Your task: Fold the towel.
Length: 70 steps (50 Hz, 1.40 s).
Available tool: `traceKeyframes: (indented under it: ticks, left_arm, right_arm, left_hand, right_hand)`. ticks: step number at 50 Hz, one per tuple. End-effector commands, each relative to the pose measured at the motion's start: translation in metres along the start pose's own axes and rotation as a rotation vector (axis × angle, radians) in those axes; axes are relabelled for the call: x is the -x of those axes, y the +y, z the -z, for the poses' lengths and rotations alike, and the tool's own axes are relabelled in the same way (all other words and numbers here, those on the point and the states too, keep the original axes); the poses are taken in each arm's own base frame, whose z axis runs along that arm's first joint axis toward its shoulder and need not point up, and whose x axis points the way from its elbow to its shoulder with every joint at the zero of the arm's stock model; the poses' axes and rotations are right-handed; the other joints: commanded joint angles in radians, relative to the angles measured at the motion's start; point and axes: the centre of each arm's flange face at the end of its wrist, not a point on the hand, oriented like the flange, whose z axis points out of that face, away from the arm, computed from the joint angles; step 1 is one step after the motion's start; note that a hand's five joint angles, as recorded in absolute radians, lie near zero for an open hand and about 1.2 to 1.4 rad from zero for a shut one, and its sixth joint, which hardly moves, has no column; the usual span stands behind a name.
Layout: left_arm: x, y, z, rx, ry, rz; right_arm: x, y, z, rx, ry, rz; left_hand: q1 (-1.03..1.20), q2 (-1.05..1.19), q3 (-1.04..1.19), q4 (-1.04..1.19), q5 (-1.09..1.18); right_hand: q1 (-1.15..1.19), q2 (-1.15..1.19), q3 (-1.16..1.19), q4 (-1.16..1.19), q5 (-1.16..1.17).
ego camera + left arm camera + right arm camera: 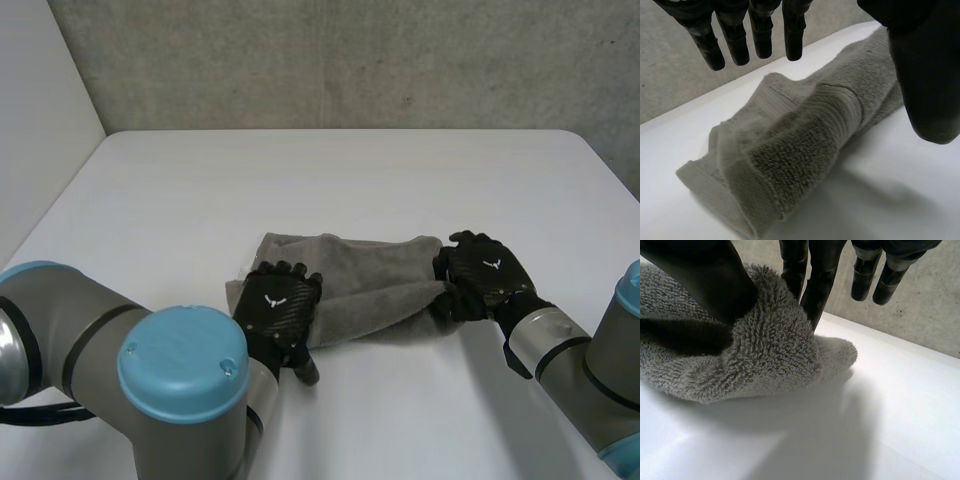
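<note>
A grey towel (360, 285) lies bunched in a long roll across the white table (330, 180). My left hand (278, 312) hovers over the towel's left end with straight fingers (760, 35) and nothing held; the towel (790, 150) lies under its palm. My right hand (482, 276) is at the towel's right end. Its thumb (705, 275) and fingers (812, 285) pinch a fold of the towel (765, 355) between them.
A grey concrete wall (350, 60) stands behind the table's far edge. A pale wall (40, 100) runs along the left side.
</note>
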Motion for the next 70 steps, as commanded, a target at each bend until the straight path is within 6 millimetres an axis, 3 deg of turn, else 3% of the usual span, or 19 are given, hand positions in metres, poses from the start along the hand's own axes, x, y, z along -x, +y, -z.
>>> traceKeyframes:
  ticks: [1, 5, 13, 15, 16, 18, 29, 37, 42, 46, 48, 50, 51, 52, 58, 64, 66, 70]
  left_arm:
    - [-0.003, 0.007, -0.003, 0.014, 0.0, -0.061]
    - [0.0, 0.01, -0.01, 0.018, -0.012, -0.093]
    - [0.014, 0.017, -0.035, 0.003, -0.07, -0.122]
    - [0.018, 0.015, -0.042, -0.018, -0.086, -0.132]
    - [0.018, 0.015, -0.042, -0.018, -0.086, -0.132]
    - [0.024, 0.01, -0.047, -0.037, -0.107, -0.135]
    - [0.026, -0.023, -0.062, -0.211, -0.145, -0.123]
    - [0.027, -0.055, -0.083, -0.449, -0.225, -0.245]
    - [0.026, -0.095, -0.091, -0.746, -0.235, -0.291]
    - [0.023, -0.1, -0.09, -0.837, -0.203, -0.299]
    - [0.022, -0.094, -0.089, -0.84, -0.182, -0.312]
    - [0.019, -0.068, -0.086, -0.789, -0.119, -0.346]
    - [0.019, -0.068, -0.086, -0.788, -0.119, -0.346]
    - [0.019, -0.056, -0.086, -0.758, -0.093, -0.359]
    - [0.038, -0.019, -0.085, -0.633, -0.089, -0.385]
    - [0.058, -0.005, -0.089, -0.547, -0.122, -0.393]
    - [0.067, 0.008, -0.093, -0.459, -0.125, -0.395]
    - [0.071, 0.016, -0.094, -0.394, -0.119, -0.396]
  right_arm:
    - [0.0, -0.001, 0.0, -0.005, 0.002, 0.0]
    - [-0.001, -0.002, 0.0, -0.007, 0.002, 0.001]
    - [0.0, -0.006, 0.001, -0.019, 0.0, 0.004]
    - [0.0, -0.007, 0.001, -0.022, 0.0, 0.005]
    - [0.0, -0.007, 0.001, -0.022, 0.0, 0.005]
    - [0.0, -0.008, 0.001, -0.025, 0.001, 0.006]
    - [-0.001, -0.009, 0.001, -0.028, 0.005, 0.006]
    - [-0.001, -0.008, 0.002, -0.024, 0.011, 0.005]
    - [-0.001, -0.008, 0.002, -0.025, 0.013, 0.006]
    - [-0.001, -0.008, 0.002, -0.025, 0.013, 0.006]
    - [-0.001, -0.008, 0.002, -0.025, 0.013, 0.006]
    - [-0.001, -0.008, 0.002, -0.027, 0.013, 0.006]
    - [-0.001, -0.008, 0.002, -0.027, 0.013, 0.006]
    - [-0.001, -0.008, 0.001, -0.028, 0.012, 0.007]
    - [-0.002, -0.009, -0.001, -0.032, 0.007, 0.008]
    - [-0.001, -0.008, -0.001, -0.031, 0.0, 0.008]
    - [-0.001, -0.008, -0.001, -0.031, 0.0, 0.008]
    - [-0.001, -0.009, -0.001, -0.032, 0.0, 0.008]
  left_hand:
    - [0.004, 0.04, -0.038, -0.047, 0.04]
    - [0.033, 0.07, -0.038, -0.047, 0.069]
    - [0.386, 0.422, -0.038, -0.047, 0.422]
    - [0.73, 0.766, -0.038, -0.047, 0.766]
    - [0.732, 0.769, -0.038, -0.047, 0.768]
    - [1.129, 1.166, -0.038, -0.047, 1.165]
    - [1.131, 1.167, -0.038, -0.047, 1.167]
    - [1.131, 1.167, -0.038, -0.047, 1.167]
    - [1.131, 1.167, -0.038, -0.047, 1.167]
    - [1.131, 1.167, -0.038, -0.047, 1.167]
    - [1.131, 1.167, -0.038, -0.047, 1.167]
    - [1.131, 1.167, -0.038, -0.047, 1.167]
    - [1.131, 1.167, -0.038, -0.047, 1.167]
    - [1.131, 1.167, -0.038, -0.047, 1.167]
    - [1.131, 1.167, -0.038, -0.047, 1.167]
    - [1.131, 1.167, -0.038, -0.047, 1.167]
    - [1.131, 1.167, -0.038, -0.047, 1.167]
    - [1.131, 1.167, -0.038, -0.047, 1.167]
  right_hand:
    - [0.12, 0.1, 0.008, 0.028, 0.079]
    - [0.12, 0.1, 0.008, 0.028, 0.079]
    - [0.12, 0.1, 0.008, 0.028, 0.079]
    - [0.12, 0.1, 0.008, 0.028, 0.079]
    - [0.12, 0.1, 0.008, 0.028, 0.079]
    - [0.12, 0.1, 0.008, 0.028, 0.079]
    - [0.12, 0.1, 0.008, 0.028, 0.079]
    - [0.12, 0.1, 0.008, 0.028, 0.079]
    - [0.12, 0.1, 0.008, 0.028, 0.079]
    - [0.12, 0.1, 0.008, 0.028, 0.079]
    - [0.12, 0.1, 0.008, 0.028, 0.079]
    - [0.12, 0.1, 0.008, 0.028, 0.079]
    - [0.12, 0.1, 0.008, 0.028, 0.079]
    - [0.12, 0.1, 0.008, 0.028, 0.079]
    - [0.12, 0.1, 0.008, 0.028, 0.079]
    - [0.12, 0.1, 0.008, 0.028, 0.079]
    - [0.12, 0.1, 0.008, 0.028, 0.079]
    - [0.12, 0.1, 0.008, 0.028, 0.079]
